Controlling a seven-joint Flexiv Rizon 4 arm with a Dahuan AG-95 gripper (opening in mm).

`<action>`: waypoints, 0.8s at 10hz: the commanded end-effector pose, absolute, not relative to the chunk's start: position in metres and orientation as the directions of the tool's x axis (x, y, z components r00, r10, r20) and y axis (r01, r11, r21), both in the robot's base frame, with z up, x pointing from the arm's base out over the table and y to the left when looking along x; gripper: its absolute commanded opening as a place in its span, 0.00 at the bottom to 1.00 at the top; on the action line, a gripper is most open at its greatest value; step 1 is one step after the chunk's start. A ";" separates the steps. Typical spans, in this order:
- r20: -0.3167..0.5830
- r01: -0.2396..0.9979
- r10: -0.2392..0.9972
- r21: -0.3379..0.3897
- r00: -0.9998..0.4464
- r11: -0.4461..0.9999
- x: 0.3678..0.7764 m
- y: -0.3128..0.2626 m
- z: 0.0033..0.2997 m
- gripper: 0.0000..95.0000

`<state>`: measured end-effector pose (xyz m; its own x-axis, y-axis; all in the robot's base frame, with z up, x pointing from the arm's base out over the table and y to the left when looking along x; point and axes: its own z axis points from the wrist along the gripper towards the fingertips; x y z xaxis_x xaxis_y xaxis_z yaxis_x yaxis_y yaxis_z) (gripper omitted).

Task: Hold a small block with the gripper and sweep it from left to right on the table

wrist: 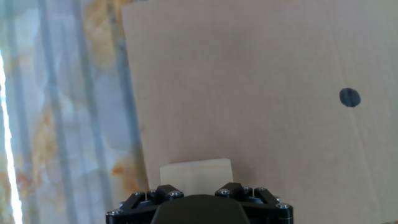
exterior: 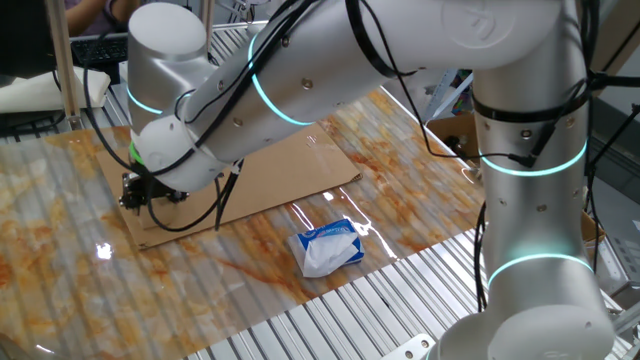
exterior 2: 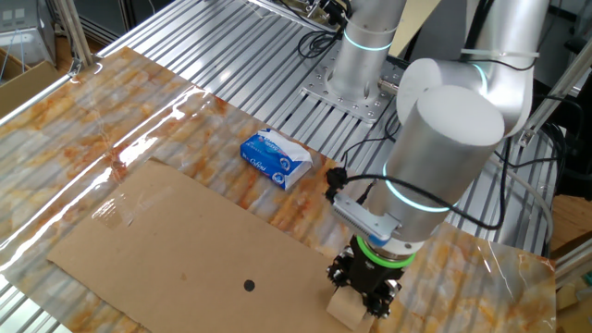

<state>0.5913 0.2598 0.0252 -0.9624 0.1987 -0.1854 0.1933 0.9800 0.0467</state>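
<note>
The small block (wrist: 196, 173), a light-tan wooden cube, sits between my fingers at the bottom of the hand view. In the other fixed view the block (exterior 2: 346, 309) rests on the brown cardboard sheet (exterior 2: 185, 240), near its corner, directly under the gripper (exterior 2: 366, 289). The gripper is black with a green ring and appears shut on the block. In one fixed view the gripper (exterior: 138, 192) is low over the left corner of the cardboard (exterior: 280, 170), and the block shows partly beneath it. The marbled table (exterior: 60, 230) lies around the cardboard.
A white-and-blue soft packet (exterior 2: 276, 158) lies on the table beside the cardboard, and it shows in both fixed views (exterior: 327, 247). A black dot (wrist: 349, 98) marks the cardboard. Ribbed metal slats (exterior: 400, 310) edge the table. The arm's base (exterior 2: 356, 69) stands on the slats.
</note>
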 end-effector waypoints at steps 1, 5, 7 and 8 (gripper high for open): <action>-0.195 0.200 0.208 0.057 -0.959 0.978 0.590 0.258 0.027 1.00; -0.195 0.204 0.212 0.058 -0.958 0.977 0.590 0.258 0.027 1.00; -0.186 0.226 0.243 0.109 -0.952 0.968 0.588 0.259 0.039 1.00; -0.173 0.238 0.263 0.149 -0.949 0.960 0.588 0.259 0.050 0.80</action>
<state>0.5895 0.2575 0.0424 -0.9498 0.2497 -0.1884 0.2340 0.9669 0.1019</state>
